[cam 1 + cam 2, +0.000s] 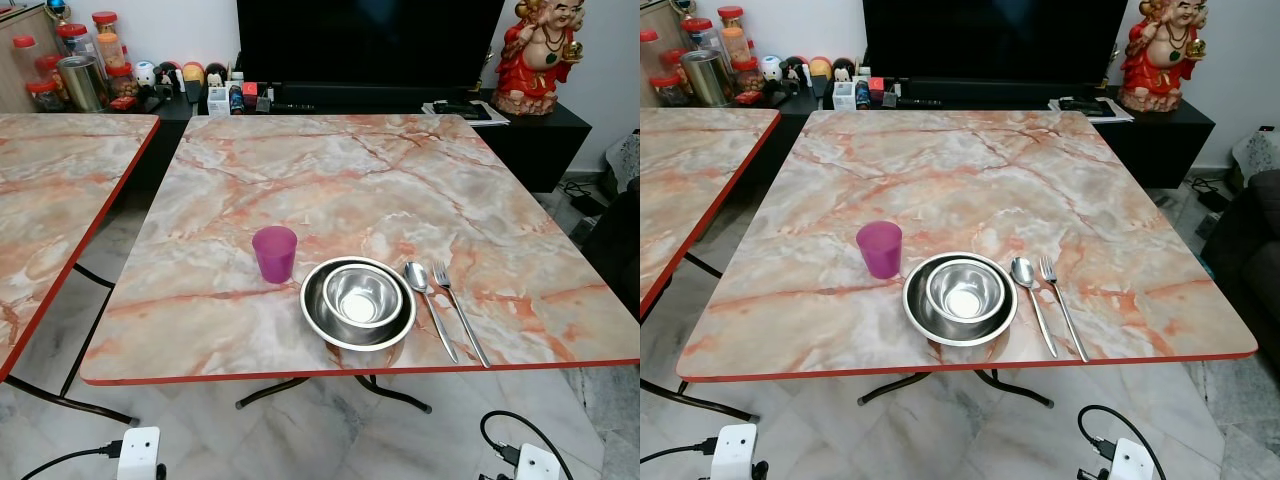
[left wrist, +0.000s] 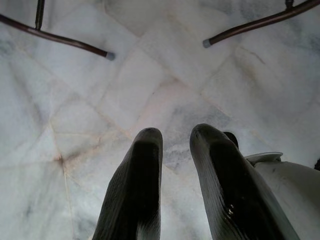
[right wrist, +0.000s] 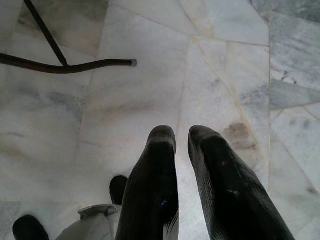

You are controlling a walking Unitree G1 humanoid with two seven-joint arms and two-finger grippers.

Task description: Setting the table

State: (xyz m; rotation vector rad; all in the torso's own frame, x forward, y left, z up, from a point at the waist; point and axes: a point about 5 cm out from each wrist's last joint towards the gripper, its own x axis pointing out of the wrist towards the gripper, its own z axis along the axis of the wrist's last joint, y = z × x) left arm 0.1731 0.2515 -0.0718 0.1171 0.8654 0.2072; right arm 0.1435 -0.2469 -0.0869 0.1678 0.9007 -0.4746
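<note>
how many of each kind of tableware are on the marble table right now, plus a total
Cups: 1, the purple cup
Bowls: 2, the small steel bowl nested inside the large steel bowl
Spoons: 1, the spoon right of the bowls
Forks: 1, the fork beside the spoon
Total: 5

Long, rounded black gripper fingers point(image 2: 135, 190), glossy and lightly scuffed; white body shell point(image 2: 292, 192) behind.

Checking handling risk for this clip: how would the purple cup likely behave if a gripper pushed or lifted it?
The purple cup looks like thin plastic, so probably light. It stands upright and taller than wide, so a high push may tip it. On its side, it might roll across the smooth marble table.
</note>
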